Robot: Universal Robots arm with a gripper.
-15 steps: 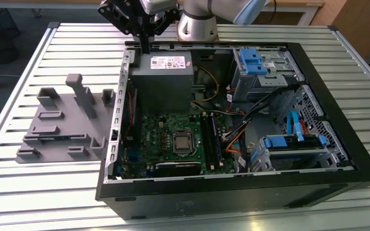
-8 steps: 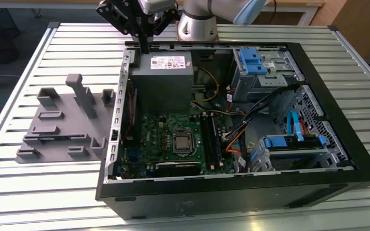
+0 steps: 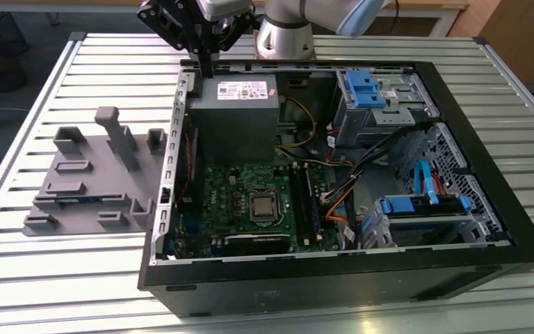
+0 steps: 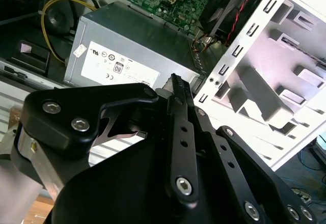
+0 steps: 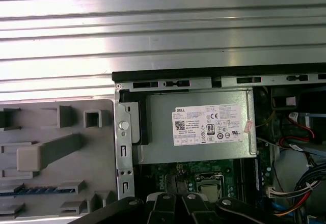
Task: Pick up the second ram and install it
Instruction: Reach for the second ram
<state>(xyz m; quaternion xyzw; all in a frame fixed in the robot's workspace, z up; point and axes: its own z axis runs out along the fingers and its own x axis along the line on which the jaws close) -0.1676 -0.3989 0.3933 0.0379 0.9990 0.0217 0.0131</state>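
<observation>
The arm (image 3: 283, 35) is built of silver-grey tubing, and 1 joint is closed by a pale blue cap (image 3: 360, 17). The gripper (image 3: 206, 67) is made of matte black links (image 4: 184, 147), which are pinned with silver screws (image 4: 184, 186). A rounded black plate (image 4: 97, 109) is fastened by 2 screws, and a bare aluminium bracket (image 4: 28, 158) is seen behind it.

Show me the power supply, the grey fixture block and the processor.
power supply (image 3: 234, 129), exterior view, plain grey face.
grey fixture block (image 3: 98, 186), exterior view, flat base.
processor (image 3: 264, 207), exterior view, metal lid.
</observation>
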